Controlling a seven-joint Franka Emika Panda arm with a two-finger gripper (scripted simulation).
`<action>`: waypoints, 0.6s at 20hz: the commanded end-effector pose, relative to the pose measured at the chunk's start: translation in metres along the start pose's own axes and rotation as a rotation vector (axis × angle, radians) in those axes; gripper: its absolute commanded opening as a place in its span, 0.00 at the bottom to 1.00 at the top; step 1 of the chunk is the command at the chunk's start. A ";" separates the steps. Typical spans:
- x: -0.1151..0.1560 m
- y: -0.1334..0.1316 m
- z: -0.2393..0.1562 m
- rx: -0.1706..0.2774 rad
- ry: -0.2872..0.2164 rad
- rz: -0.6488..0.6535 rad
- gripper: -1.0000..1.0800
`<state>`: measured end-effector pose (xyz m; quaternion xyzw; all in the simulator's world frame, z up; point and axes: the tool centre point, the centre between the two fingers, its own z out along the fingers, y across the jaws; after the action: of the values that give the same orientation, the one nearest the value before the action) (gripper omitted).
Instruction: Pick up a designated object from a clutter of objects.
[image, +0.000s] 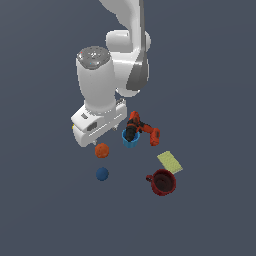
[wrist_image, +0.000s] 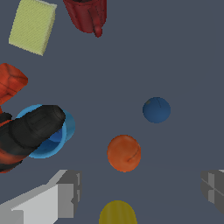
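The designated object is a small orange-red ball (image: 102, 150) (wrist_image: 124, 153) lying on the dark floor. My gripper (wrist_image: 140, 192) hangs above the floor close beside it, open, with one grey finger (wrist_image: 65, 194) and the other finger (wrist_image: 214, 188) wide apart and nothing between them. In the exterior view the white hand (image: 97, 121) hovers just above and to the left of the ball. The clutter of objects lies around: a smooth blue ball (image: 102, 173) (wrist_image: 156, 109) sits close by.
An orange-red drill (image: 140, 129) (wrist_image: 26, 131) rests with its black nose in a blue cup (image: 130, 139) (wrist_image: 65, 131). A yellow-green pad (image: 170, 161) (wrist_image: 33, 25) and a dark red mug (image: 162, 182) (wrist_image: 89, 15) lie farther off. A yellow cup (wrist_image: 117, 212) shows under the hand.
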<state>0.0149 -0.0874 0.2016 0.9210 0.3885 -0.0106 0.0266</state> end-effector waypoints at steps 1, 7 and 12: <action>-0.004 0.002 0.010 0.002 -0.002 -0.066 0.96; -0.014 0.006 0.035 0.009 -0.001 -0.222 0.96; -0.022 0.008 0.054 0.015 0.005 -0.352 0.96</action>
<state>0.0068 -0.1097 0.1547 0.8498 0.5265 -0.0161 0.0181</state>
